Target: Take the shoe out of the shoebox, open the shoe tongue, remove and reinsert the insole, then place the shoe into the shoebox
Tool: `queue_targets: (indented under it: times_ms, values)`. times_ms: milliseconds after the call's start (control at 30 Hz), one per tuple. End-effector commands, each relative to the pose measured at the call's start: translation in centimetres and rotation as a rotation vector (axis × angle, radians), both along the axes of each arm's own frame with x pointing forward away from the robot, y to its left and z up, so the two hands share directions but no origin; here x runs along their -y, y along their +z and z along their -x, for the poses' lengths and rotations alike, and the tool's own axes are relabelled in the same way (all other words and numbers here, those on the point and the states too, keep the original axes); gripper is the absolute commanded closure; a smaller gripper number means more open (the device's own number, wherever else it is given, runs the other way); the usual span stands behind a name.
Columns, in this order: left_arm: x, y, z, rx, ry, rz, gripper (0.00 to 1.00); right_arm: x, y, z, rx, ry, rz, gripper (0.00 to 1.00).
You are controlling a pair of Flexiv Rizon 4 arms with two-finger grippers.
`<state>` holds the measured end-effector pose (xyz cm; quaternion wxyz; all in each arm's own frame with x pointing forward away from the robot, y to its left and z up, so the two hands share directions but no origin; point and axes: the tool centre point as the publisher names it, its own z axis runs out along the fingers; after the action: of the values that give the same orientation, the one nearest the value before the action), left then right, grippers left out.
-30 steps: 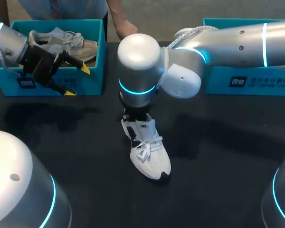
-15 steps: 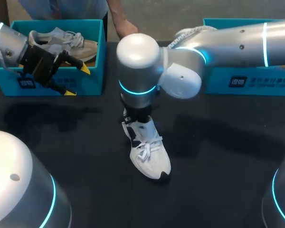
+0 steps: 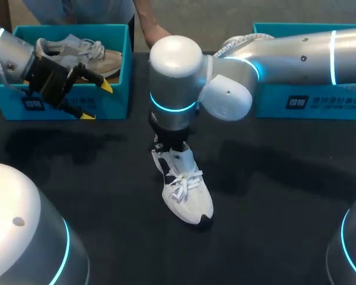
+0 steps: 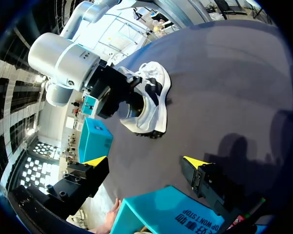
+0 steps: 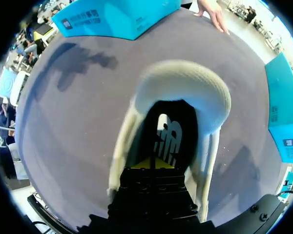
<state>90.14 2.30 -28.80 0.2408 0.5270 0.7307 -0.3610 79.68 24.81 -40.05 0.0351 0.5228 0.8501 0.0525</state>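
The head view and both wrist views show the right gripper inside the shoe mouth; its jaws cannot be judged. The left gripper, well apart from the shoe, has its jaws released.

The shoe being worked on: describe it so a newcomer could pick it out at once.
On the black table, look to the middle, under the end of the right arm. There a white shoe with white laces and black trim sits on the tabletop; the only other shoe visible, grey and tan, lies inside the left teal box.
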Motion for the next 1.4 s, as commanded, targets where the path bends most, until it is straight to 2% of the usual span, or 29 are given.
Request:
queue_targets:
  times_ms: [33, 233, 500, 533, 567, 633, 800, 867, 1033, 1233, 1267, 1333, 1400]
  values:
    - [0.0, 0.1, 0.1, 0.002, 0.001, -0.004, 0.0, -0.5, 1.2, 0.2, -0.004, -0.001, 0.022, 1.0]
    - [0.0, 0.1, 0.1, 0.002, 0.001, -0.004, 0.0, -0.5, 2.2, 0.4, -0.005, 0.004, 0.034, 1.0]
    - [0.0, 0.1, 0.1, 0.002, 0.001, -0.004, 0.0, 0.1, 2.1, 0.3, -0.02, -0.006, 0.024, 1.0]
    - [0.0, 0.1, 0.1, 0.002, 0.001, -0.004, 0.0, 0.2, 2.2, 0.3, -0.024, -0.006, 0.024, 0.91]
    - [0.0, 0.1, 0.1, 0.002, 0.001, -0.004, 0.0, 0.3, 2.3, 0.3, -0.025, -0.006, 0.024, 0.91]
    - [0.0, 0.1, 0.1, 0.002, 0.001, -0.004, 0.0, 0.5, 2.6, 0.3, -0.029, -0.007, 0.023, 0.81]
    - [0.0, 0.1, 0.1, 0.002, 0.001, -0.004, 0.0, 0.6, 3.3, 0.7, -0.037, -0.011, 0.026, 0.73]
    - [0.0, 0.1, 0.1, 0.002, 0.001, -0.004, 0.0, 0.7, 3.6, 1.0, -0.047, -0.015, 0.027, 0.65]
    - [0.0, 0.1, 0.1, 0.002, 0.001, -0.004, 0.0, 0.7, 4.2, 1.6, -0.072, -0.016, 0.041, 0.6]
    - [0.0, 0.1, 0.1, 0.002, 0.001, -0.004, 0.0, 1.0, 4.0, 2.1, -0.103, -0.021, 0.031, 0.51]
    - [0.0, 0.1, 0.1, 0.002, 0.001, -0.004, 0.0, 1.0, 4.0, 2.2, -0.105, -0.022, 0.029, 0.42]
    - [0.0, 0.1, 0.1, 0.002, 0.001, -0.004, 0.0, 1.0, 3.8, 2.2, -0.113, -0.02, 0.023, 0.32]
    - [0.0, 0.1, 0.1, 0.002, 0.001, -0.004, 0.0, 1.0, 3.7, 2.3, -0.12, -0.019, 0.011, 0.1]
